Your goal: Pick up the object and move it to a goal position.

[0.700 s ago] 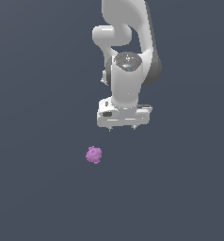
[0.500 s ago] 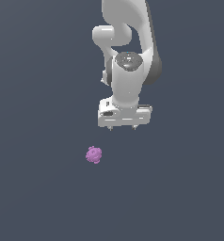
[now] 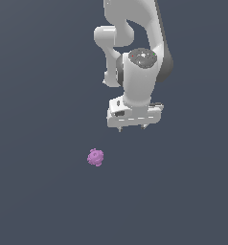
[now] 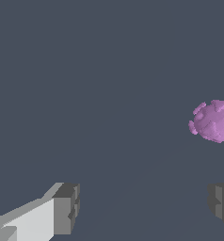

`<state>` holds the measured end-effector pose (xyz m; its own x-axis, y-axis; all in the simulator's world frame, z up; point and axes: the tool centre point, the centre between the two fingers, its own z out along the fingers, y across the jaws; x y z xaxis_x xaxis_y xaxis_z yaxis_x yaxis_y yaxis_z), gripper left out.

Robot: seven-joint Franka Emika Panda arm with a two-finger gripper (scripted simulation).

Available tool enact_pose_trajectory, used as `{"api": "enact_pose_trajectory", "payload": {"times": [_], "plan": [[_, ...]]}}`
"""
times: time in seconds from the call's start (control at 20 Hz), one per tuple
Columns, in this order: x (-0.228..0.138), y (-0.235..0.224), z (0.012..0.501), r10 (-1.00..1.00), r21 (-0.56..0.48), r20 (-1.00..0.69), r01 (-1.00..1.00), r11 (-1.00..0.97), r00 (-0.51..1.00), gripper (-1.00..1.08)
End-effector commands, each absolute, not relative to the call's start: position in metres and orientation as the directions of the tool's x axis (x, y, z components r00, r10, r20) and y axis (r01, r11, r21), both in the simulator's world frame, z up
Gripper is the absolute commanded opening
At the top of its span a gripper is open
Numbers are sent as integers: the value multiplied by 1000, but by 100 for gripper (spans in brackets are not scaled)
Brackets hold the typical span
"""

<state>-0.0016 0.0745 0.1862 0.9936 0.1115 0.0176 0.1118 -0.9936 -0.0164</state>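
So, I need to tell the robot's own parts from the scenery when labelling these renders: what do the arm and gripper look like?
The arm is glossy white with rounded, tube-like links and dark grey bands at the joints. A dark grey disc with tiny red and green marks caps the wrist. The gripper is a flat white block carrying two short fingers; the wrist view shows a white finger ending in a boxy grey pad. No cables show.

Flat, even simulator light fills both views. The dark slate-blue ground (image 3: 39,201) shows no cast shadows and no glare. My glossy white arm (image 3: 135,76) is shaded softly, brighter on top and greyer down its sides, so the light seems to come from above. Edges are slightly soft and jagged in the exterior view. In the wrist view, the small pinkish-purple knobbly ball (image 4: 213,121) looks blocky, faceted and cropped at the frame edge.
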Motion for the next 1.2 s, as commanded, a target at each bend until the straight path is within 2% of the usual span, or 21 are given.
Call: {"api": "enact_pose_trajectory", "payload": {"times": [0.0, 0.45, 1.15], "plan": [[-1, 73, 186, 109, -16, 17, 110, -994, 994, 100], [16, 45, 169, 29, -20, 12, 30, -999, 999, 100], [58, -65, 103, -235, -6, 1, -235, -972, 972, 100]]}}
